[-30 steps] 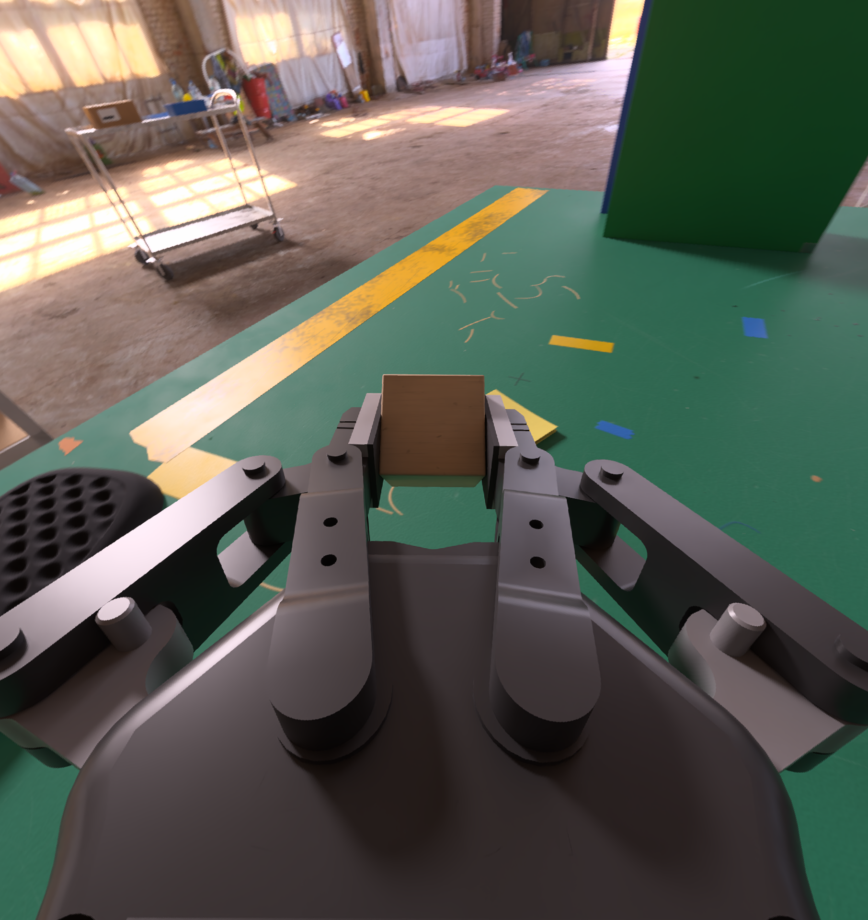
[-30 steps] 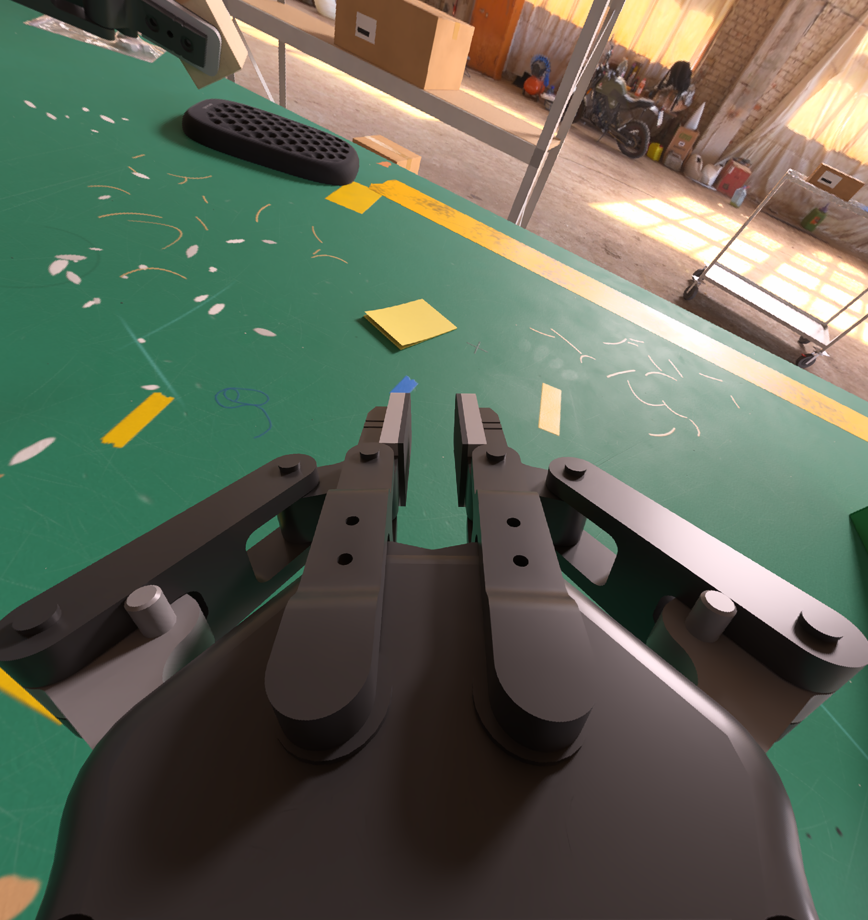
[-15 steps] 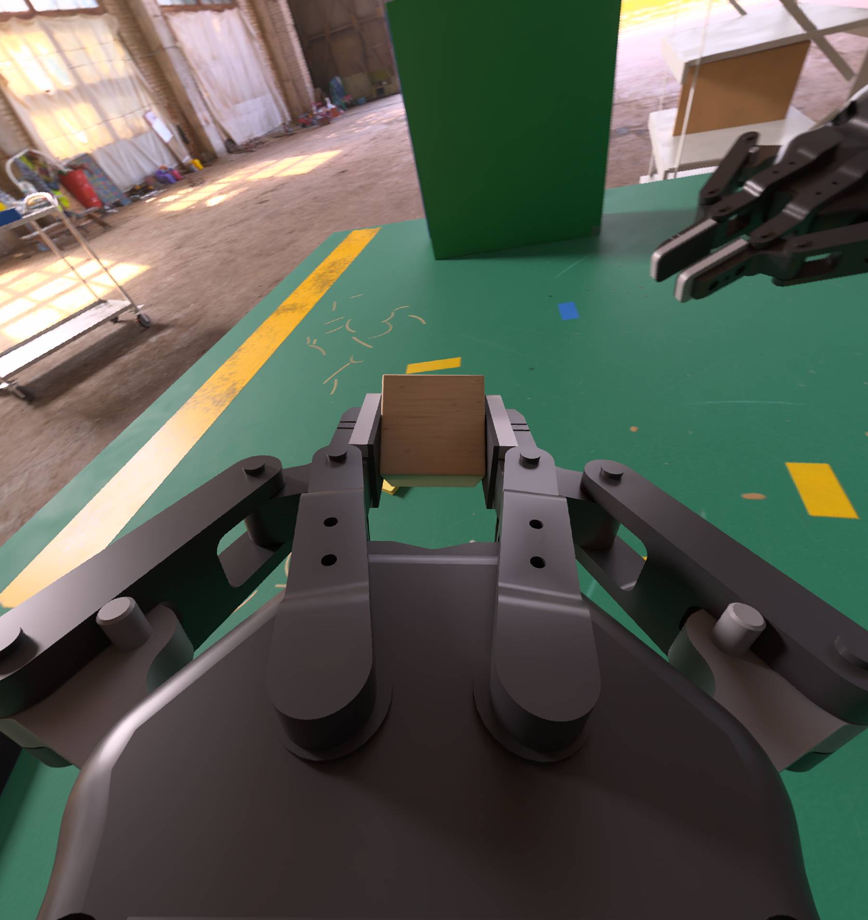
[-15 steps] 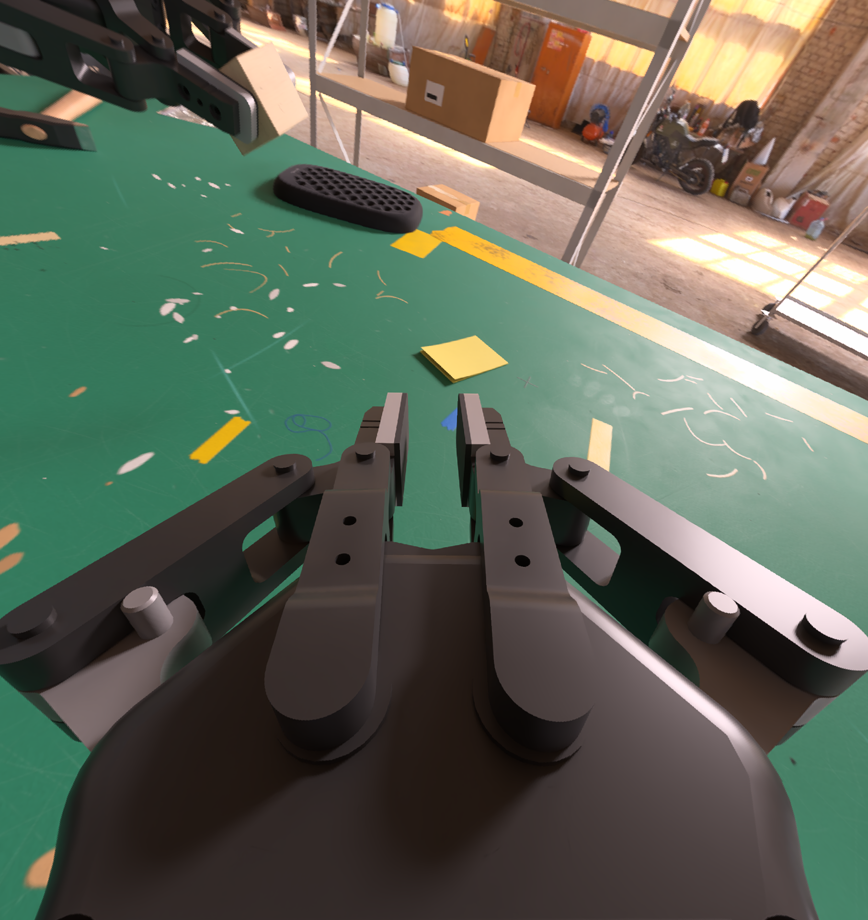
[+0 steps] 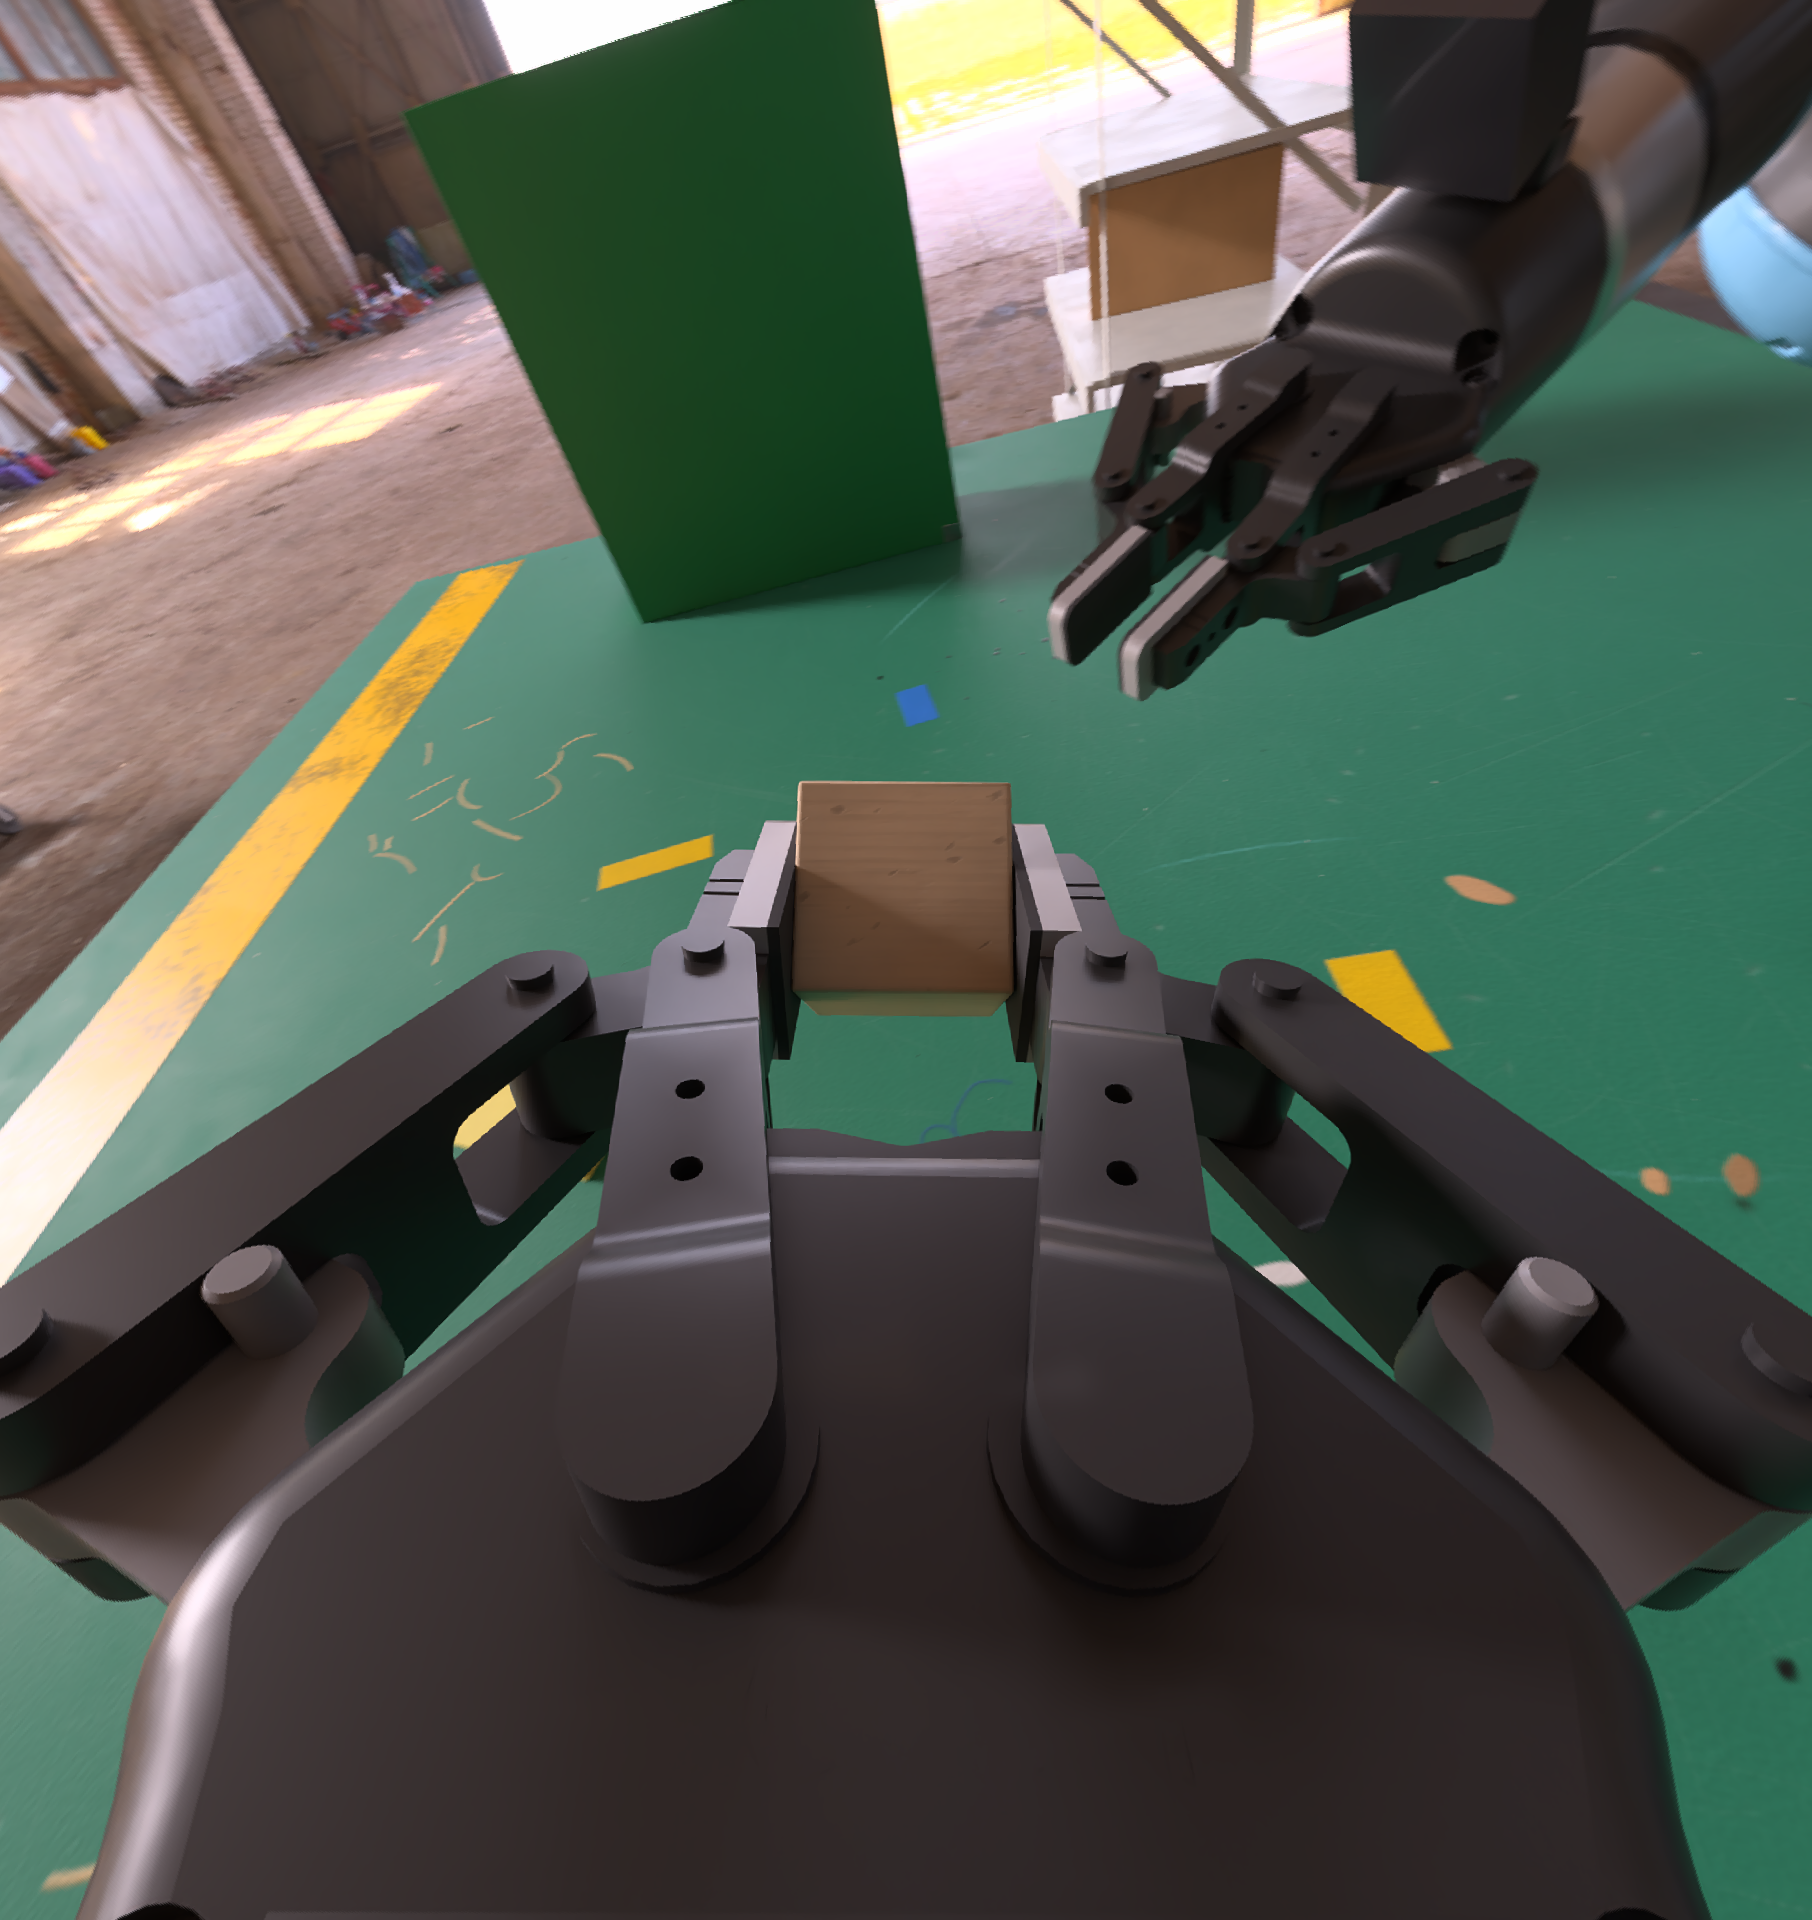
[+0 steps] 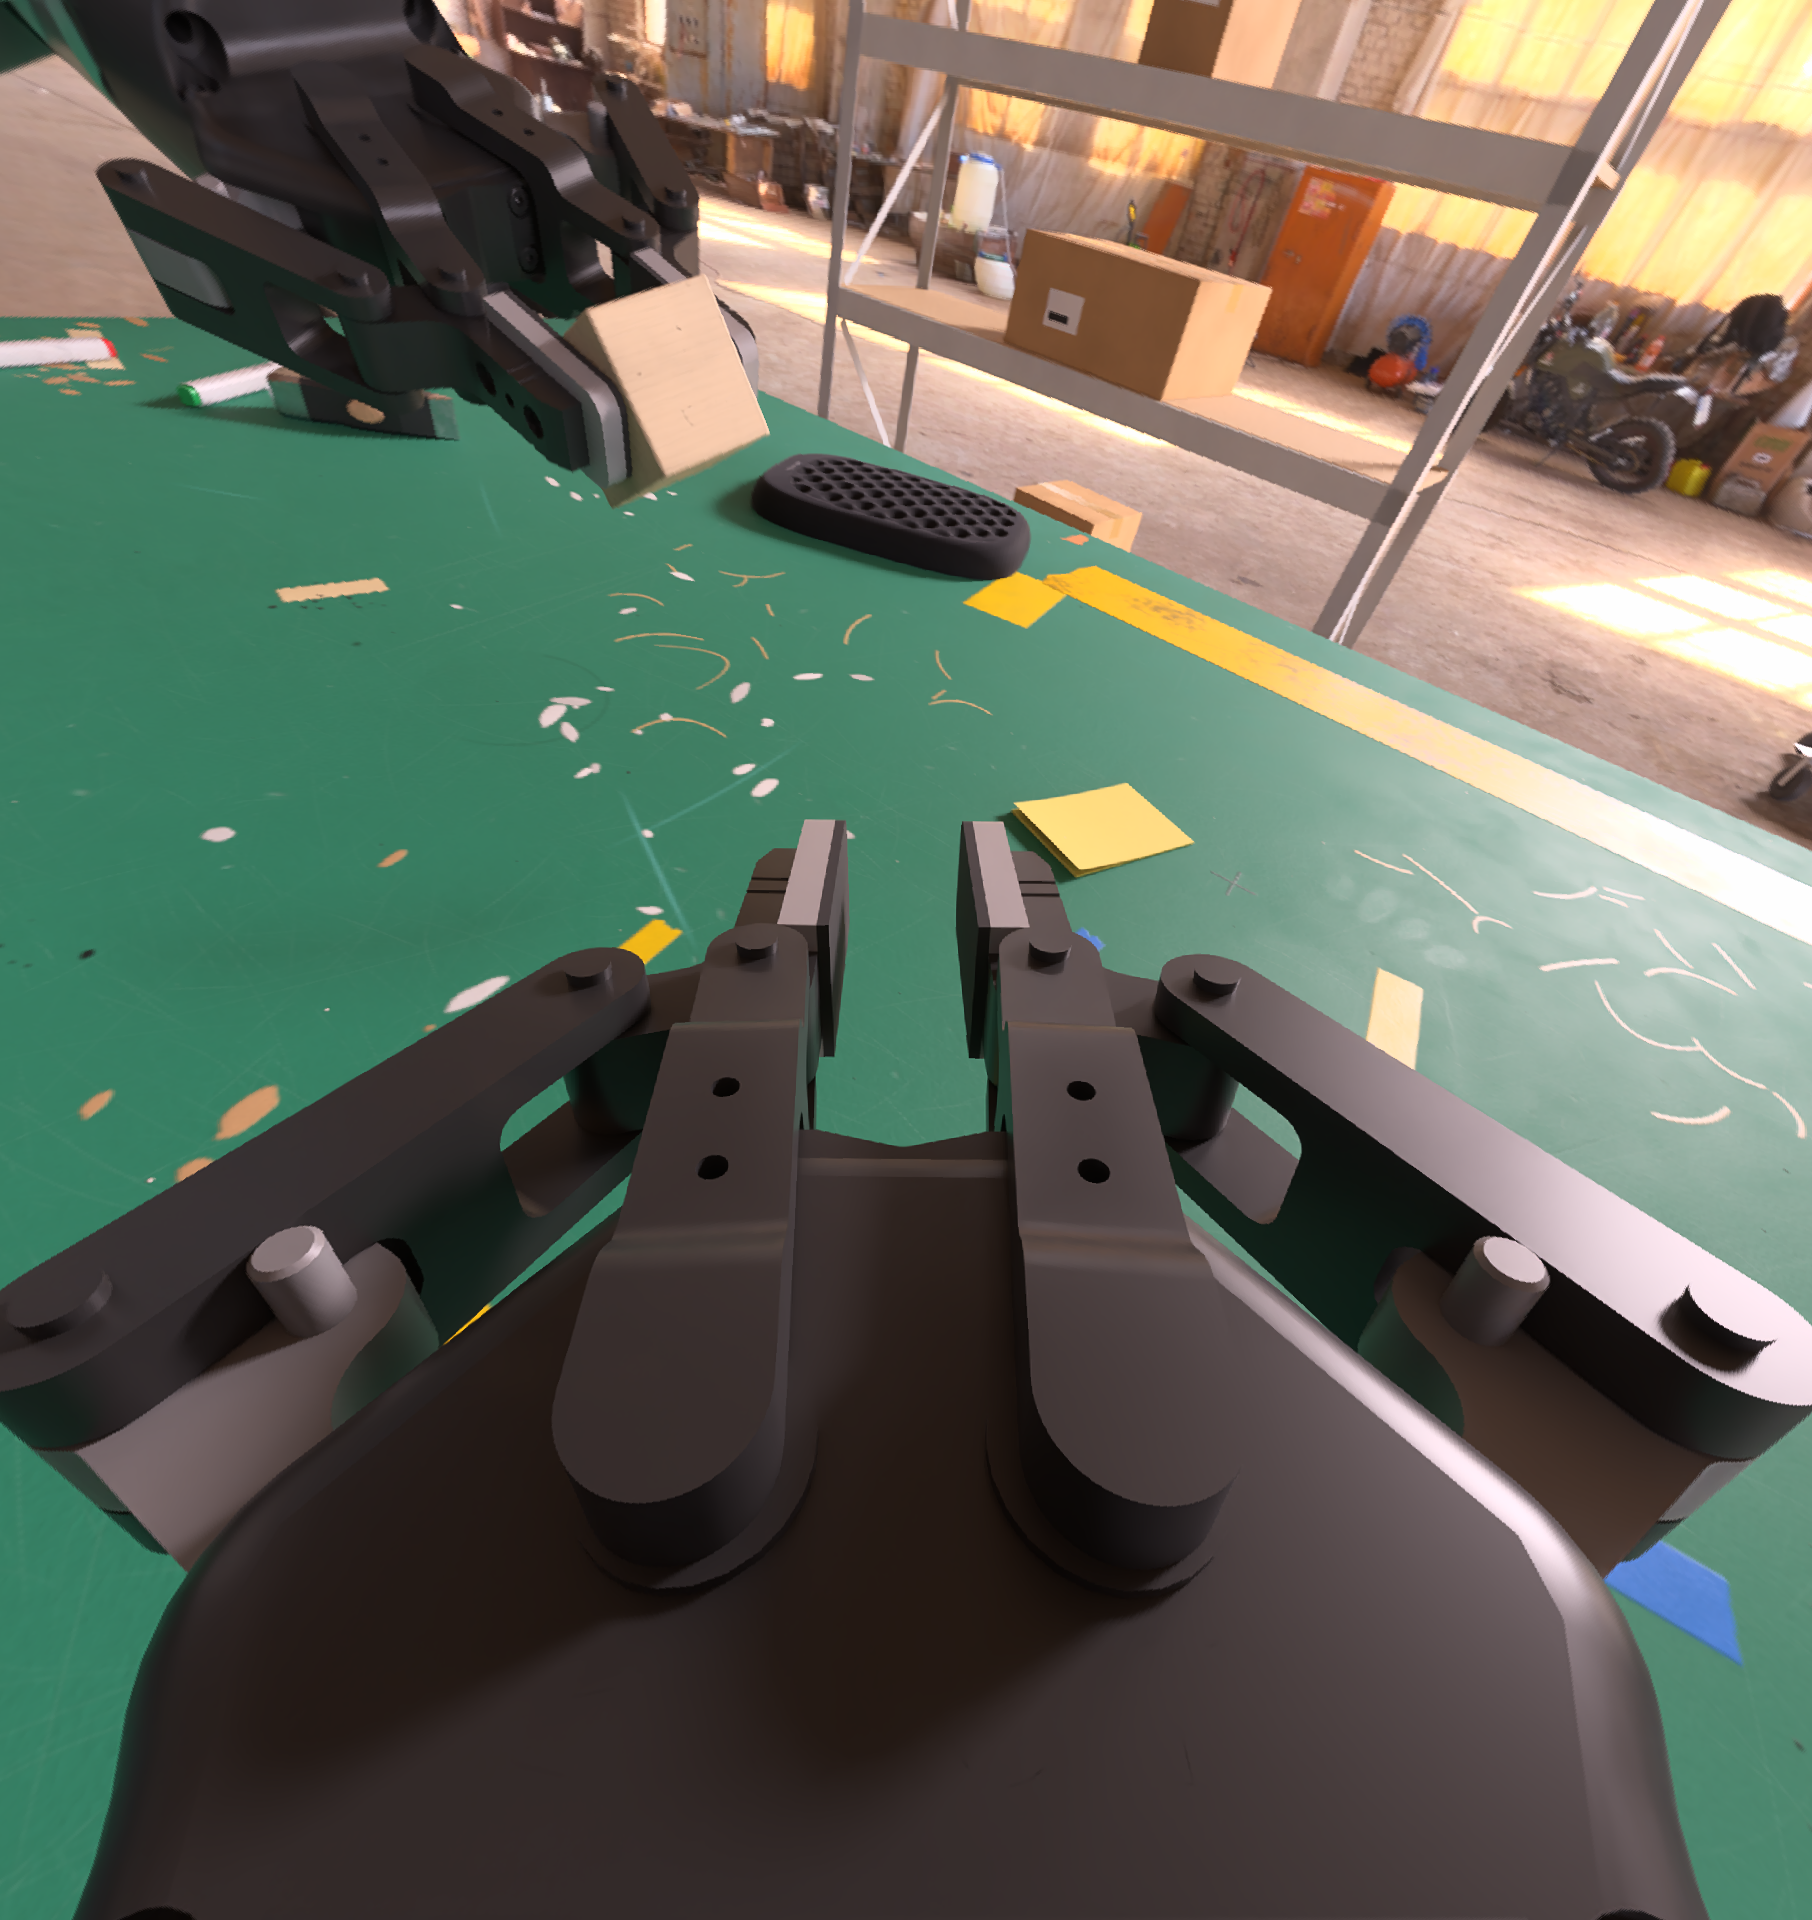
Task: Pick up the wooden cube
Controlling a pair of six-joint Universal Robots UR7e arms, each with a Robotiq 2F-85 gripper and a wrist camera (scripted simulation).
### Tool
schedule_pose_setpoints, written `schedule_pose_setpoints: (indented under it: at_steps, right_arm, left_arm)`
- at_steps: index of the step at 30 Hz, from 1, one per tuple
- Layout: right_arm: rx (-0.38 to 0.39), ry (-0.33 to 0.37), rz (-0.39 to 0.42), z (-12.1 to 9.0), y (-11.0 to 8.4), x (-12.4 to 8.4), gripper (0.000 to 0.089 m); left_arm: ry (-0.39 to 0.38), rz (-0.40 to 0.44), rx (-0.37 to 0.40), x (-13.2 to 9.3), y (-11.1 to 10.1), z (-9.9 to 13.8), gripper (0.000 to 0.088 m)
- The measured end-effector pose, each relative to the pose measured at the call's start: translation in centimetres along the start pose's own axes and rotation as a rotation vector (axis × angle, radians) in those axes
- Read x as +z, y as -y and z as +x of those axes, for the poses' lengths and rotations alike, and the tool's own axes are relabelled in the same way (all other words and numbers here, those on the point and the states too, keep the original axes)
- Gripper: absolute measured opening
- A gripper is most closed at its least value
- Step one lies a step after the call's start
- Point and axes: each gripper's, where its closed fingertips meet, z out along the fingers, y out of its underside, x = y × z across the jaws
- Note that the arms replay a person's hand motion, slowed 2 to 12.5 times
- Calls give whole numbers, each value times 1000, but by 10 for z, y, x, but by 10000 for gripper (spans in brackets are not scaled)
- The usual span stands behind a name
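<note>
The wooden cube (image 5: 902,894) is a light tan block clamped between the two pads of my left gripper (image 5: 902,862), held in the air above the green table (image 5: 1504,790). In the right wrist view the cube (image 6: 684,374) hangs tilted in the left gripper (image 6: 663,405) at the upper left, clear of the table. My right gripper (image 6: 902,842) is empty, its jaws a narrow gap apart, hovering low over the table. It also shows in the left wrist view (image 5: 1104,649) at the upper right, pointing toward the cube and apart from it.
A tall green box (image 5: 704,332) stands at the table's far edge. A black perforated pad (image 6: 891,514), a yellow sticky note (image 6: 1099,826) and markers (image 6: 227,384) lie on the table. A yellow stripe (image 6: 1297,675) runs along the table edge; a metal shelf rack (image 6: 1193,135) stands beyond.
My left gripper has swung to the right with the cube still in it, bringing the right gripper into view and closer. The right gripper's jaw gap has widened slightly.
</note>
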Motion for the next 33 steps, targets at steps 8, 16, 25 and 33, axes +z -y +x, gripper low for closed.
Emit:
schedule_pose_setpoints:
  at_steps: [8, 16, 25, 33]
  right_arm:
    - [-27, 81, 43, -18, 8, 0, 194]
    - [-69, 117, 55, -29, 11, 1, 194]
    - [-91, 129, 62, -36, 12, 1, 196]
    - [-105, 187, 103, -48, 18, -1, 196]
  left_arm:
    - [-79, -25, 30, 17, 1, 27, 322]
    - [-90, -67, 76, 25, -2, 39, 322]
    - [-121, -80, 110, 28, -1, 54, 321]
    - [-152, -75, 124, 34, 2, 67, 322]
